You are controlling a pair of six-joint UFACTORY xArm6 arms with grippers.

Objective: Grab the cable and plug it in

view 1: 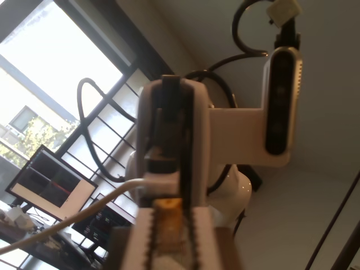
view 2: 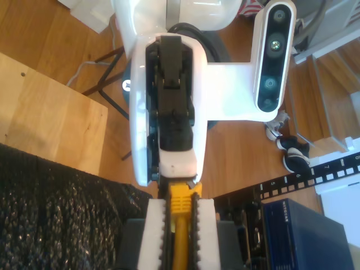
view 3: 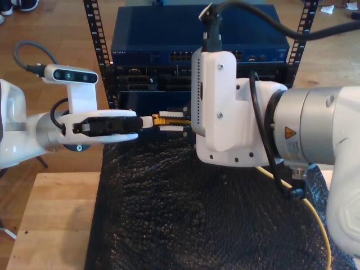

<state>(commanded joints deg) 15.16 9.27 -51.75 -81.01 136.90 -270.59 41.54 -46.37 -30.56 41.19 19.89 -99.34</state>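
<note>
You are dealing with the cable (view 3: 167, 118), a thin yellow-orange network lead, held in the air just in front of the rack (view 3: 105, 67), level with its dark lower units and below the blue switch (view 3: 191, 34). My second gripper (view 2: 180, 209) is clenched on it, with the yellow jacket sandwiched between the ribbed pads (view 2: 156, 236). My first gripper (view 1: 167, 209) meets it head-on and seems clamped on the plug end, where a yellowish piece sits between its pads, though that view is blurred. Both grippers are nearly touching around the same short stretch. The held stretch lies parallel to the rack's face, and its tip points along that face towards the arm carrying my first gripper, not into any port. The slack trails away from the rack, behind my second gripper and down over the black mat (view 3: 185, 214). Expect the cable to be light and limp, so anything beyond the pinch will droop and swing. The moulded boot behind the plug is the stiff part, and I judge it the best place to hold. The plug's plastic and latch are likely fragile, so do not squeeze or twist there. The tip will need turning to face the rack before it can go into a port.
</note>
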